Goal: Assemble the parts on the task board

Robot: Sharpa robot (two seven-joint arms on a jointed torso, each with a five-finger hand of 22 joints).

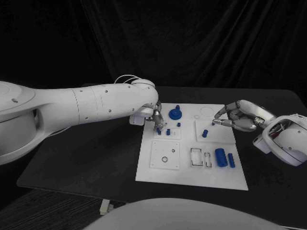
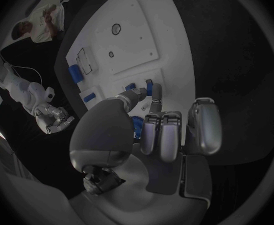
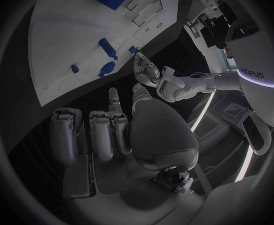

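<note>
**Left hand down on a peg at the board's left side, right hand hanging off the far right edge**

From my head camera, nearest me on the task board (image 1: 188,179) I see a wide blue cylinder (image 1: 221,157) lying beside a thinner blue rod (image 1: 231,160), both just right of the rectangular slots. Left of those sits a square plate with two round holes (image 1: 165,155).

Further in, a short blue peg (image 1: 205,133) stands on a raised square panel on the right half. On the left half my left hand (image 1: 152,116) reaches down over the board's left edge, fingertips pinching a small blue peg (image 1: 159,129); another small blue peg (image 1: 169,131) stands just beside it. The left wrist camera shows thumb and one finger closed around that blue piece (image 2: 150,89), other fingers curled in.

Beyond that, a blue round part with a knob (image 1: 175,114) sits near the far left corner.

My right hand (image 1: 238,116) hovers over the board's far right edge, fingers curled and bunched, touching no part. Nothing between them that I can see; right wrist camera shows fingers (image 3: 102,130) folded against the palm.
</note>
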